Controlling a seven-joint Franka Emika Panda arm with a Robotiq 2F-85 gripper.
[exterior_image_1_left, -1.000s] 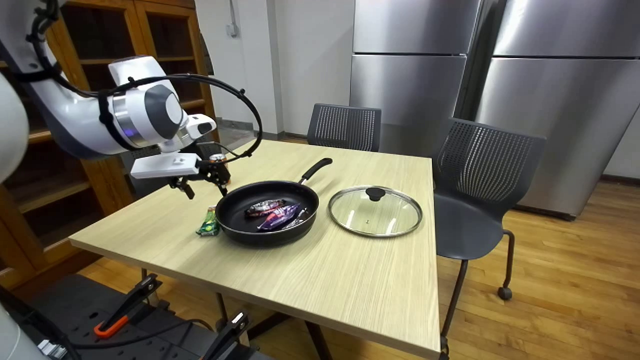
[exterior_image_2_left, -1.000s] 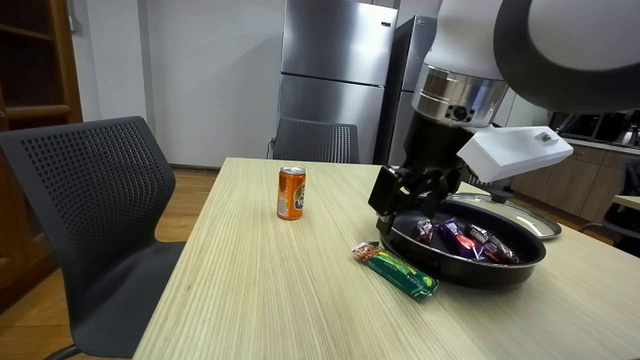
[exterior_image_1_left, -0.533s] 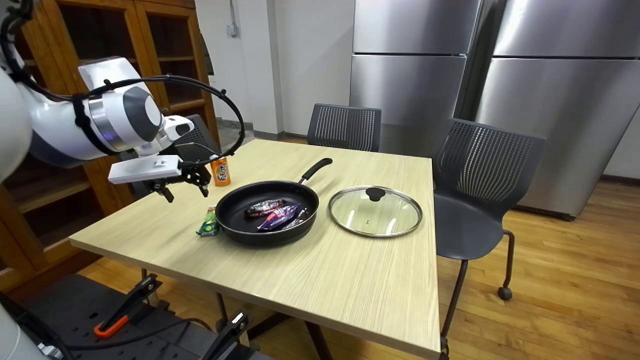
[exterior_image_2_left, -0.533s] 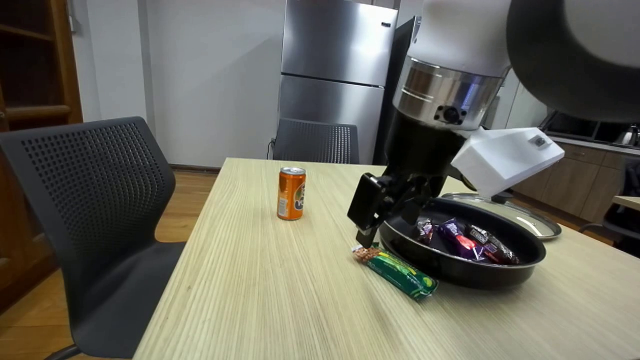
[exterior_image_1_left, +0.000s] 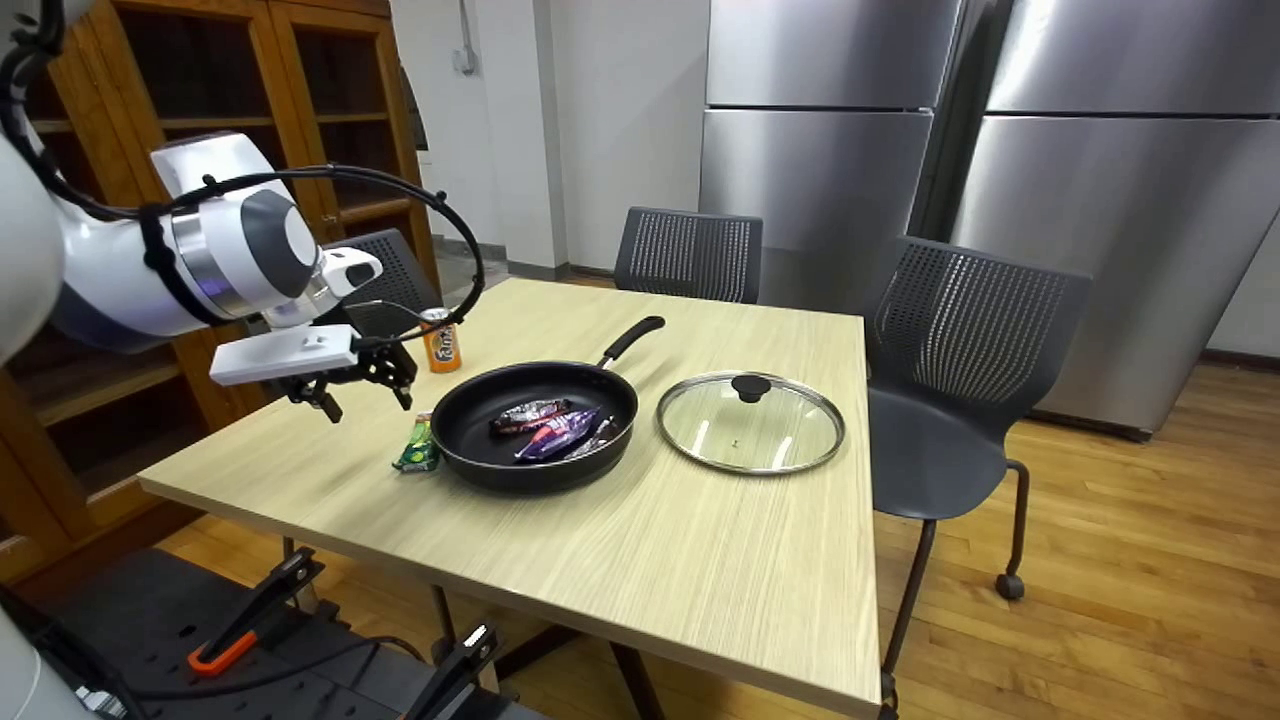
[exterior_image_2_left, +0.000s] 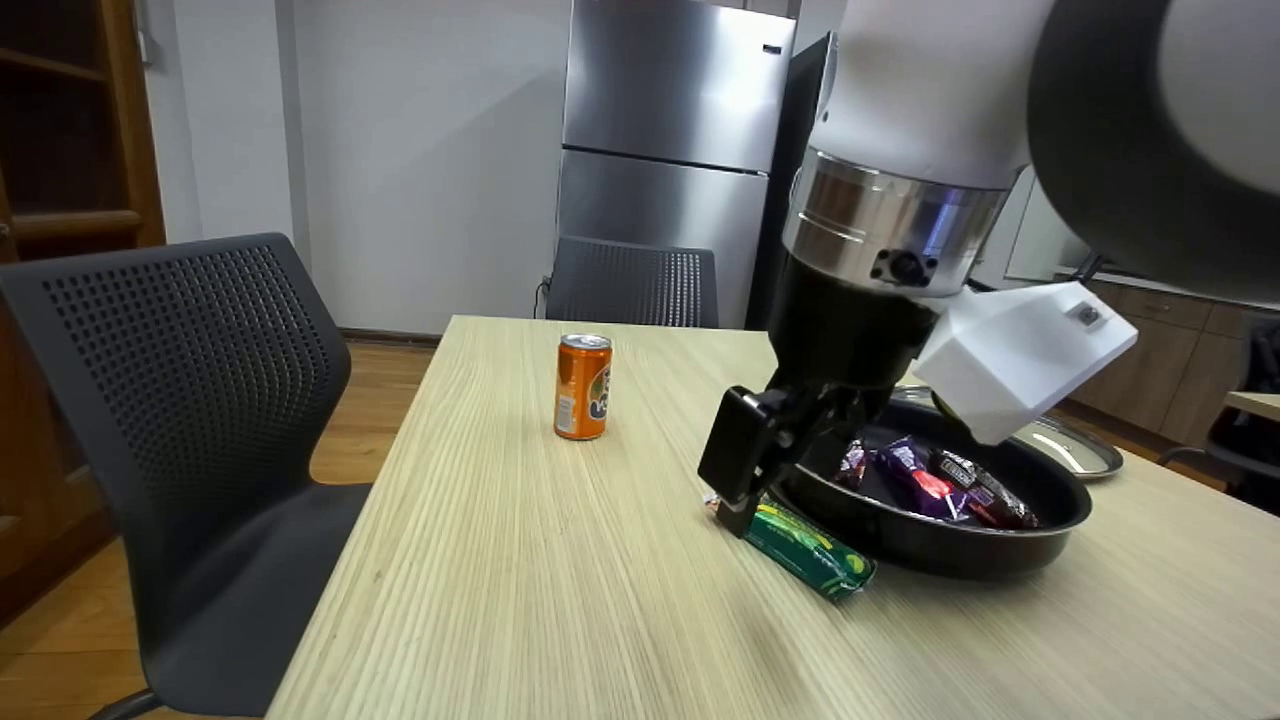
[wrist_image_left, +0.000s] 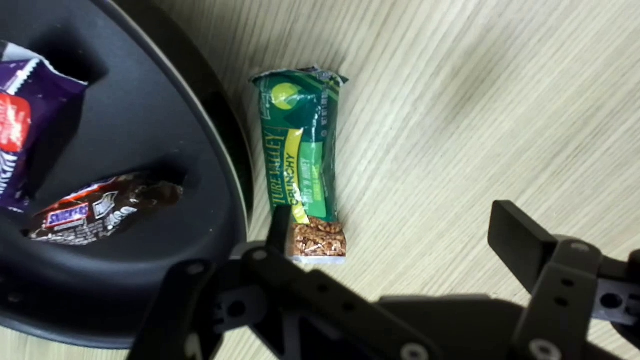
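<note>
The oblong granola bar (wrist_image_left: 302, 150) in its shiny green plastic wrapper lies flat on the pale wood-grain table (exterior_image_1_left: 740, 590), lower than my black two-fingered claw (wrist_image_left: 392, 220) and off toward one side of it. In the wrist view one of my fingers (wrist_image_left: 279, 227) covers a corner of the bar's brown, granola-printed end, while most of its length stretches out beyond my fingertips. My claw is spread wide, with tabletop showing between its tips; it hangs above the table, and in an exterior view a gap shows between it and the bar. Just beside the bar, on that same finger's side, sits the round black frying pan (exterior_image_2_left: 930, 550) with a thin bright rim; I cannot tell whether the two touch. In the pan I see the dark brown Snickers wrapper (wrist_image_left: 107, 210), the crinkled purple wrapper (exterior_image_1_left: 557, 435) and another dark wrapper (exterior_image_2_left: 985, 490) with pale lettering. Across the pan from the bar, the round clear glass lid (exterior_image_1_left: 750, 435) lies flat, black knob up. The orange metal Fanta can (exterior_image_2_left: 582, 390) stands upright, apart from bar and pan. Farther out are dark grey plastic chairs (exterior_image_1_left: 690, 255), tall stainless-steel refrigerators (exterior_image_1_left: 820, 180) and the brown wooden cabinet (exterior_image_1_left: 288, 75) with glass doors.
</note>
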